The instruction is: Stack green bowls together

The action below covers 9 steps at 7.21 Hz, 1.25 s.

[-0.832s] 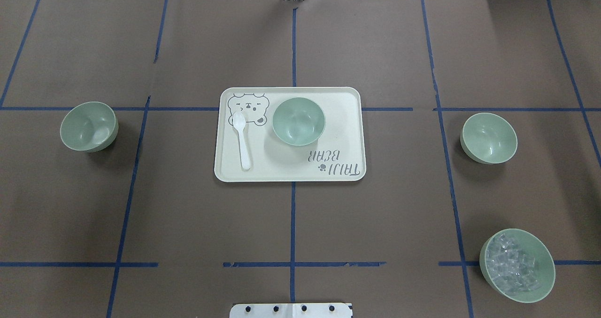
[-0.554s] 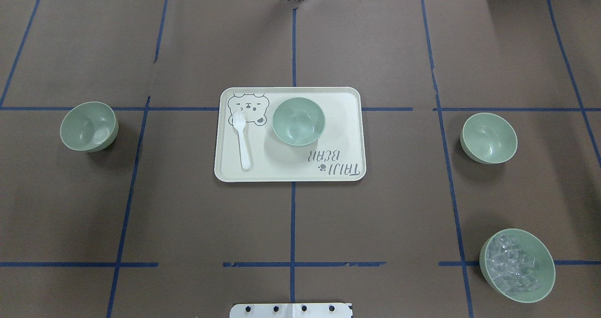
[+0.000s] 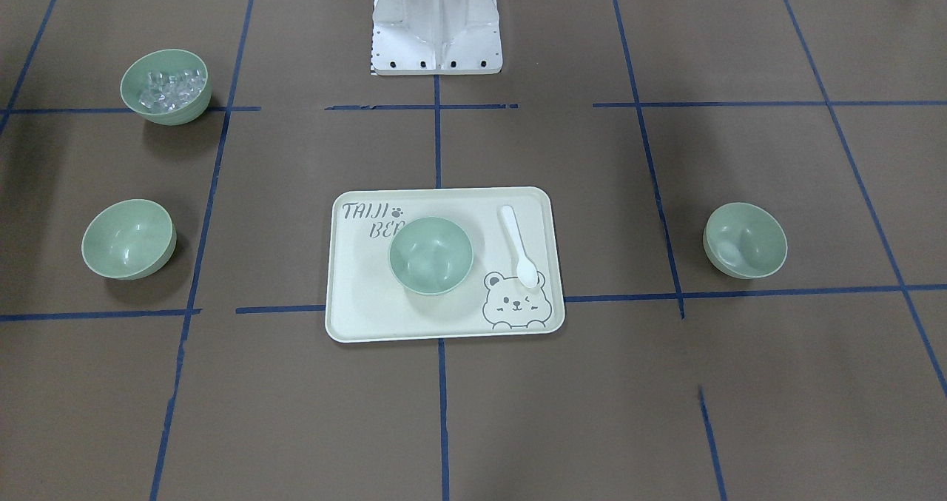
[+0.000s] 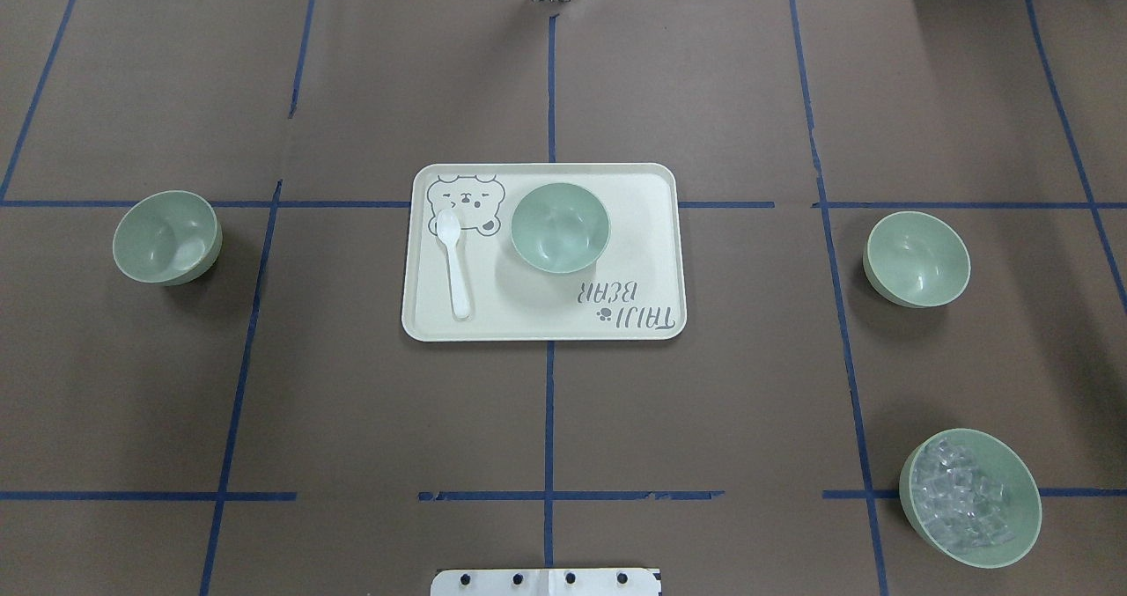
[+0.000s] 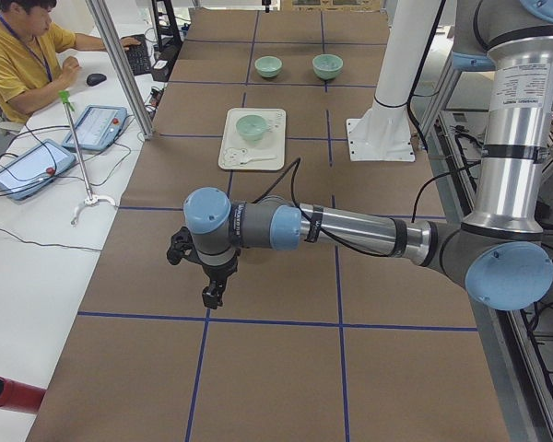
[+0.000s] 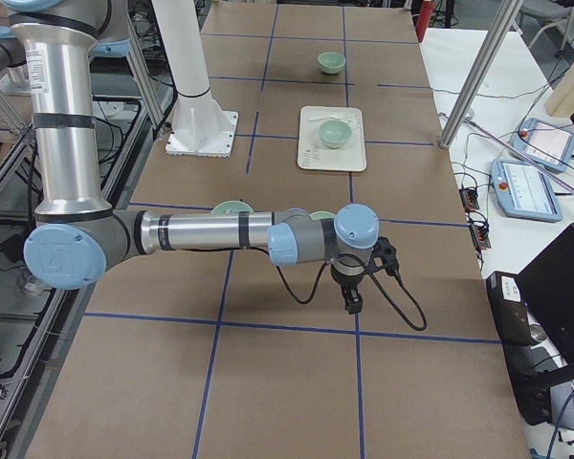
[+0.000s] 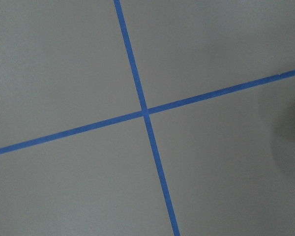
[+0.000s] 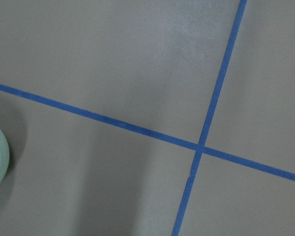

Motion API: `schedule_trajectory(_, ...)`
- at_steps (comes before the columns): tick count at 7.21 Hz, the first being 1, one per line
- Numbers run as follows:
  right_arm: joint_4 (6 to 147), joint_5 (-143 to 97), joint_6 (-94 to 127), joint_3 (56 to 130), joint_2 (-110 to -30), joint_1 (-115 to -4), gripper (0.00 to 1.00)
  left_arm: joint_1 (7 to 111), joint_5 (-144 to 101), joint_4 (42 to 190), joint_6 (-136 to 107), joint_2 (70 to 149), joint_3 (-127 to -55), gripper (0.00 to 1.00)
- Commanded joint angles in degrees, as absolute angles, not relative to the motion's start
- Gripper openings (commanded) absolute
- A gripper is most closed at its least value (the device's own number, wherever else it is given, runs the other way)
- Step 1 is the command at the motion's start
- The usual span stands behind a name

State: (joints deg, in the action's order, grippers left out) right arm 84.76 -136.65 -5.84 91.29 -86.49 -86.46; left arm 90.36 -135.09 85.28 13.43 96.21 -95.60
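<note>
Three empty pale green bowls stand apart. One bowl [image 4: 167,237] is on the table's left, one bowl [image 4: 560,227] is on the cream tray [image 4: 643,226], and one bowl [image 4: 917,258] is on the right. In the front-facing view they are the bowl [image 3: 744,240], the tray bowl [image 3: 430,254] and the bowl [image 3: 128,238]. My left gripper [image 5: 212,295] shows only in the exterior left view, high over bare table. My right gripper [image 6: 352,304] shows only in the exterior right view. I cannot tell if either is open or shut.
A green bowl of clear cubes [image 4: 969,497] stands at the near right. A white spoon [image 4: 455,261] lies on the tray's left side. The robot's base plate [image 4: 546,582] is at the near edge. Blue tape lines cross the brown table cover.
</note>
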Motion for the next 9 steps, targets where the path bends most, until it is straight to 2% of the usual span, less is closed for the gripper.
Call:
schedule_trajectory(1, 84.6, -136.7, 2.9, 91.7, -84.4, -85.6, 1.00, 90.3, -135.5, 95.6, 13.4, 99.5, -93.0, 1.00)
schedule_trajectory(2, 84.6, -136.7, 3.1, 91.6, -83.7, -85.5, 1.00, 90.2, -135.7, 100.7, 13.3, 98.8, -90.6, 1.00)
schedule_trajectory(4, 82.5, -136.3, 3.2, 92.5, -83.6, -83.9, 1.00, 86.6, -135.7, 105.6, 6.4, 97.7, -90.4, 1.00)
schedule_trajectory(5, 82.4, -136.2, 4.4, 92.3, -83.6, -82.7, 1.00, 83.2, -135.0, 108.7, -1.6, 95.6, -90.3, 1.00)
schedule_trajectory(7, 82.4, -136.2, 4.5, 92.4, -83.6, -82.2, 1.00, 75.8, -127.3, 124.2, -21.5, 91.4, -90.0, 1.00)
schedule_trajectory(9, 82.3, -136.2, 4.6, 92.4, -83.7, -82.2, 1.00, 67.6, -124.0, 130.0, -39.1, 90.7, -89.9, 0.97)
